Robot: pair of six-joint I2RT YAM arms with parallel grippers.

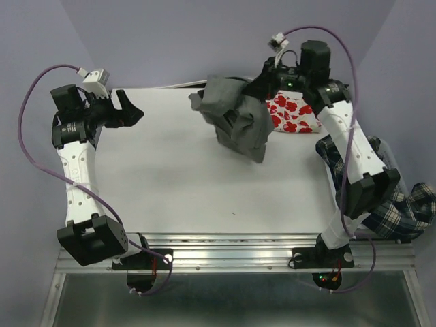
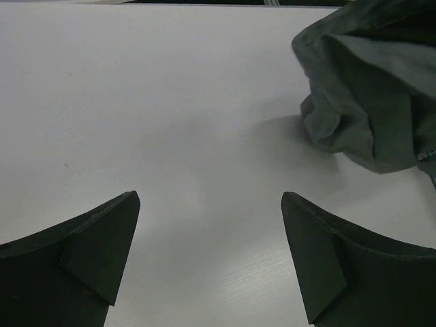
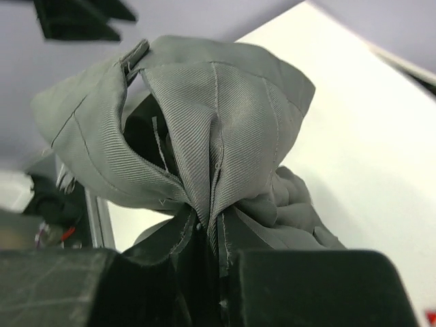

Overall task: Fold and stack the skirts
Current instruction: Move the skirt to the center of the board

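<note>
The plain grey skirt (image 1: 235, 119) hangs bunched above the far middle of the table, pinched in my right gripper (image 1: 257, 87). In the right wrist view the jaws of that gripper (image 3: 216, 235) are shut on a gathered fold of the grey skirt (image 3: 204, 122). The white skirt with red blotches (image 1: 293, 114) lies at the far right behind it. The plaid skirt (image 1: 402, 208) spills over the table's right edge under my right arm. My left gripper (image 1: 131, 109) hovers open at the far left; between its fingers (image 2: 211, 204) is bare table, with the grey skirt (image 2: 368, 95) to its upper right.
The white table (image 1: 177, 184) has a metal rail along its near edge (image 1: 231, 248). Purple walls close in the back and sides. A pale basket rim (image 1: 390, 151) shows at the right beside the plaid cloth.
</note>
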